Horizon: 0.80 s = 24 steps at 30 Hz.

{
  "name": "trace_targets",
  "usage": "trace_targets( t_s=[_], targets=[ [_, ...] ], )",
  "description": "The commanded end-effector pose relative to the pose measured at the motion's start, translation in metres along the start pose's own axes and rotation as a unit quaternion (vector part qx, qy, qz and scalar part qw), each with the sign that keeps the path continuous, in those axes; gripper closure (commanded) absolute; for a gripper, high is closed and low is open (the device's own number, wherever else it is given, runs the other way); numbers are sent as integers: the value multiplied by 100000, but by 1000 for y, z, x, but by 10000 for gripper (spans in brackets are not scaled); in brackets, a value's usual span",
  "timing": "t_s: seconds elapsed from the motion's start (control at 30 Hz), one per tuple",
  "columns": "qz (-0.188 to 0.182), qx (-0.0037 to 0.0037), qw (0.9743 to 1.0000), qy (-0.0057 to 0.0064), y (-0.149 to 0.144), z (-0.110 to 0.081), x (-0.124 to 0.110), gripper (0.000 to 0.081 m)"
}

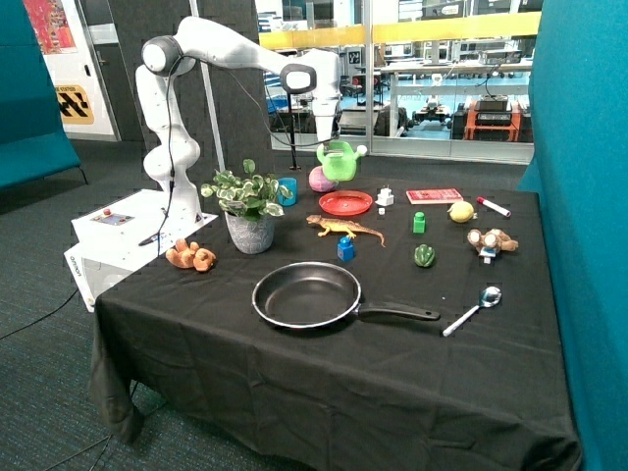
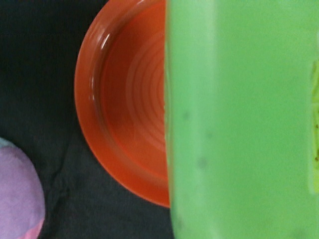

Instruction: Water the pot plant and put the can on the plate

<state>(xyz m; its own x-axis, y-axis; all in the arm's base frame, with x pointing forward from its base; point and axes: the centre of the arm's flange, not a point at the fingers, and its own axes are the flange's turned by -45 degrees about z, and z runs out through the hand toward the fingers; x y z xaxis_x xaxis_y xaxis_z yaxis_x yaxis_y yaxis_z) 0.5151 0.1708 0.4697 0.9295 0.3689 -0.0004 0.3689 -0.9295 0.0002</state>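
From the outside view, my claw [image 1: 332, 140] grips the small bright light-green plastic watering can [image 1: 340, 162] by its top, holding it in the air above the flat round red plate [image 1: 345, 203]. Its white-tipped spout points away from the leafy green-and-white plant in its grey textured pot [image 1: 248, 208], long axis roughly level. No writing I can read on any of them.

Wrist view now: the can's green wall [image 2: 239, 119] fills most of the frame, the red plate [image 2: 124, 124] below it on the black cloth [image 2: 35, 74].

Frying pan [image 1: 307, 294], spoon [image 1: 475, 308], lemon [image 1: 461, 211]
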Motion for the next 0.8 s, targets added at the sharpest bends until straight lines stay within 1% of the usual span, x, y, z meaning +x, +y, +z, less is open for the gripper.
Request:
trace_targets(
  t_s=[0.0, 0.6, 0.77],
  targets=[
    [-1521, 10, 99988, 22, 1, 11, 12, 808],
    [-2073, 10, 99979, 22, 0, 37, 19, 808],
    [-1634, 10, 99987, 22, -1, 45, 18, 808]
  ],
)
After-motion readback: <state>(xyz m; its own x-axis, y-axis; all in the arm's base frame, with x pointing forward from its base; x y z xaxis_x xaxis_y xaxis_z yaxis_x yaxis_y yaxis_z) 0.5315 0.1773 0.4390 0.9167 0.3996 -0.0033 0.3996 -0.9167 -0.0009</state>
